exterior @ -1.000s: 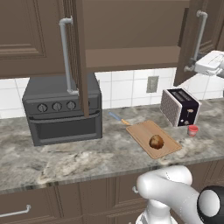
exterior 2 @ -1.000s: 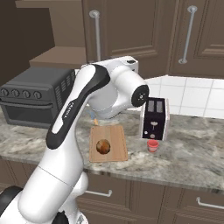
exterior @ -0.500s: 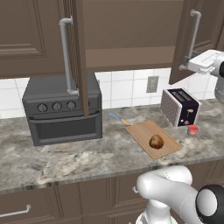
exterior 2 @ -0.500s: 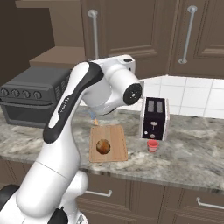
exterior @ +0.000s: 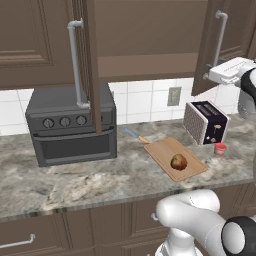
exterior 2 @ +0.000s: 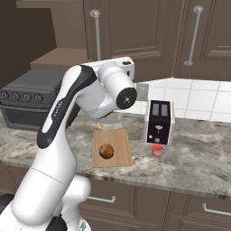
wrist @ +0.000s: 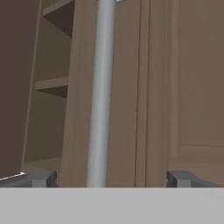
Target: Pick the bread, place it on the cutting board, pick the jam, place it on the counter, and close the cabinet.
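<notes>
Dark brown cabinet (exterior: pixel 135 35) doors stand open above the counter (exterior: pixel 100 180). In the hand view, the gripper (wrist: pixel 109 178) faces a door's silver bar handle (wrist: pixel 101 92), its fingertips (wrist: pixel 41 178) spread wide on either side, gripping nothing. The bread (exterior: pixel 179 161) sits on the cutting board (exterior: pixel 162 150). The jam (exterior: pixel 220 148) stands on the counter just beside the toaster (exterior: pixel 205 121).
</notes>
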### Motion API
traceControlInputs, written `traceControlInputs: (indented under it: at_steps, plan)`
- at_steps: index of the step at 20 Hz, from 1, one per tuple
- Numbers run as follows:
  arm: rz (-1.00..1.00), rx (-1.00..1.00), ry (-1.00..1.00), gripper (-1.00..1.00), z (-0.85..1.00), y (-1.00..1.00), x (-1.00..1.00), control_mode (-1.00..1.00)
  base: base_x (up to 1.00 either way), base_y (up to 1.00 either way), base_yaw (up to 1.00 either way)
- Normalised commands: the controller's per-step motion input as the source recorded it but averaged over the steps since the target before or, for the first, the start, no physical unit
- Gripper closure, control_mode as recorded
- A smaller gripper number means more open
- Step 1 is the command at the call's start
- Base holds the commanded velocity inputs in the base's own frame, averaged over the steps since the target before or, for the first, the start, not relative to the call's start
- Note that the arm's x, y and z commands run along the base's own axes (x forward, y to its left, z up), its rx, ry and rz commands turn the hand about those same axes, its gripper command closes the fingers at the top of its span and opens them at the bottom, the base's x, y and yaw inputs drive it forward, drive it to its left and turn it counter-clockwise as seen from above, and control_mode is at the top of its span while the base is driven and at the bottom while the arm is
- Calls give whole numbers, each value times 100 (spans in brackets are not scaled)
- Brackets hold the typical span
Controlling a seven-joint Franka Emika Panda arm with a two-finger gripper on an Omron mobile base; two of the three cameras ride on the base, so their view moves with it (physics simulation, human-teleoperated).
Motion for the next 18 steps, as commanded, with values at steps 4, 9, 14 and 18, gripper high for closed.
traceControlInputs:
  at_steps: [4,9,14,18]
  plan:
    - [-7,0,-1,-100,0,17,25,-100,0,0,0]
    - [-8,0,-1,-100,0,18,26,-100,0,0,0]
    - [-8,0,0,-100,0,18,24,-100,0,0,0]
    - [-10,0,0,-100,0,30,24,-100,0,0,0]
